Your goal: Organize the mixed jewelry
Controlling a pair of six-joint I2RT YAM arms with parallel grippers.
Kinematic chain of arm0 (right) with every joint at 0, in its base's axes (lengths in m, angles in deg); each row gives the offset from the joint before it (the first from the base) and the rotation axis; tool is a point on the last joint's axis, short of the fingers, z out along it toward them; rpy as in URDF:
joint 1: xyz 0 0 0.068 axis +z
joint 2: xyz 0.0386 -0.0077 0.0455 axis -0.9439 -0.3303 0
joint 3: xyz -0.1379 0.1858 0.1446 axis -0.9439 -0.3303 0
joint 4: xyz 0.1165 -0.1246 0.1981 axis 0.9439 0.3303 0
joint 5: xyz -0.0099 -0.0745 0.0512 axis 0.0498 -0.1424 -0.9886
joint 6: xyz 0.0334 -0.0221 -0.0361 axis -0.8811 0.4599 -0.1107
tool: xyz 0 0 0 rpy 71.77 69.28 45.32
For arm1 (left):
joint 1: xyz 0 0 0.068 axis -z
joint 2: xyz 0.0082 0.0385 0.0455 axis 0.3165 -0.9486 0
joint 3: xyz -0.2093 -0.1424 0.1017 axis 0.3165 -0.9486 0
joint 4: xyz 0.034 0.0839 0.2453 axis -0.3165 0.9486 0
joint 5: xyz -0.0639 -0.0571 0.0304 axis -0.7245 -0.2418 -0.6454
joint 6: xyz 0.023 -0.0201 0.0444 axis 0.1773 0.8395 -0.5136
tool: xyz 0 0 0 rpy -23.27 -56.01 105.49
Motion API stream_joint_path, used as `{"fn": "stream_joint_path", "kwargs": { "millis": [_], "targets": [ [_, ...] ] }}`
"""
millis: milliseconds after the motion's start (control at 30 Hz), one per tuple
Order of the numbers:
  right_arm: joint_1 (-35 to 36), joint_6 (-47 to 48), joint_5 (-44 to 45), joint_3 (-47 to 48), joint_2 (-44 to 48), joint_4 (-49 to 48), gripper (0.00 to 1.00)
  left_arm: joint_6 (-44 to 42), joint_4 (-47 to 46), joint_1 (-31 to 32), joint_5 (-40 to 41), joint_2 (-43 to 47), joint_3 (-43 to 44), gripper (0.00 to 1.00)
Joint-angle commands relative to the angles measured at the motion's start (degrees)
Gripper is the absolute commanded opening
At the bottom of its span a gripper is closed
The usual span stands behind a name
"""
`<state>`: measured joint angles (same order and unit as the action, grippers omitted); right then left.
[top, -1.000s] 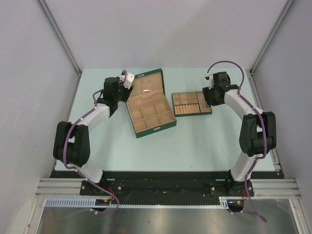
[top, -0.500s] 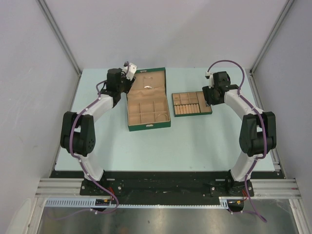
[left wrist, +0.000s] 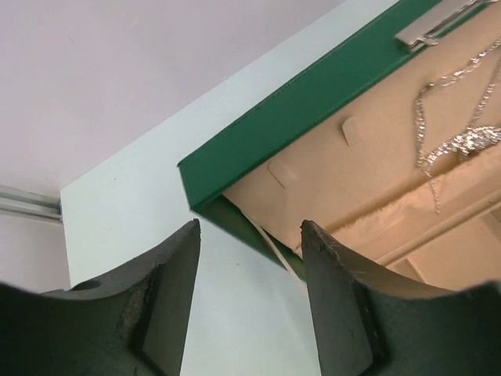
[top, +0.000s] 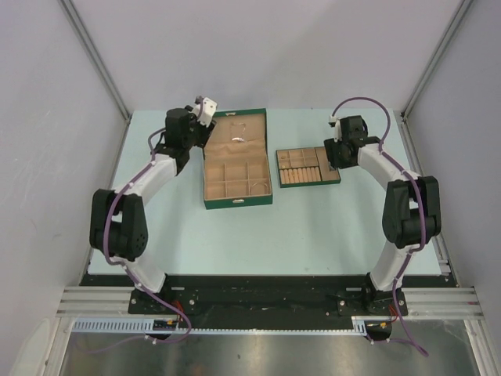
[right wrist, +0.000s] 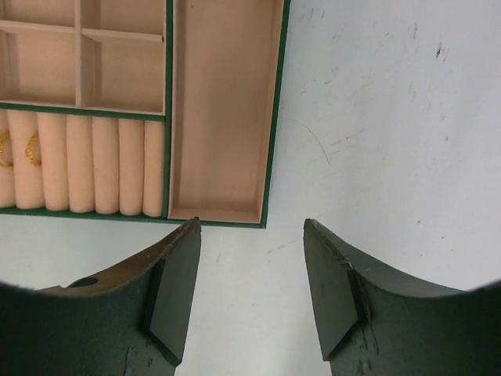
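1 camera looks down on the table (top: 313, 235) from above its near edge. 2 close wrist cameras: left faces the green box (left wrist: 313, 110) corner, right the small tray (right wrist: 219, 117); both appear mid-frame overhead.

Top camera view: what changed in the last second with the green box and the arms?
The open green box with tan compartments swung its near end leftward and now sits square. The left gripper, open, moved out to its far-left corner. The small tan divided tray and right gripper stayed put.
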<state>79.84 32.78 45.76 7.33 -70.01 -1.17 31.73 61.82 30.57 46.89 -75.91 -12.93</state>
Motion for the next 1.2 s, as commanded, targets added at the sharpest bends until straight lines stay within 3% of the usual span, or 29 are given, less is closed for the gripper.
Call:
{"fn": "stream_joint_path", "kwargs": {
  "millis": [0, 200, 667, 1167],
  "targets": [
    [0.54, 0.47, 2.59, 1.17, -3.12, -2.94, 0.6, 0.76, -1.6, -0.25, -2.47, 8.11, -3.14, 0.68],
    [0.19, 0.9, 3.03, 4.86, -8.04, -2.59, 0.6, 1.73, -1.16, -0.34, -4.85, 15.84, -9.02, 0.74],
    [-1.22, 1.87, 2.33, 16.02, -18.07, -0.3, 0.58, 2.52, -0.28, -0.43, -7.22, 25.08, -17.91, 0.76],
    [-2.71, 1.61, 0.23, 15.5, -19.91, 0.14, 0.51, 2.96, 0.33, -0.61, -8.01, 30.8, -23.71, 0.77]
  ]
}}
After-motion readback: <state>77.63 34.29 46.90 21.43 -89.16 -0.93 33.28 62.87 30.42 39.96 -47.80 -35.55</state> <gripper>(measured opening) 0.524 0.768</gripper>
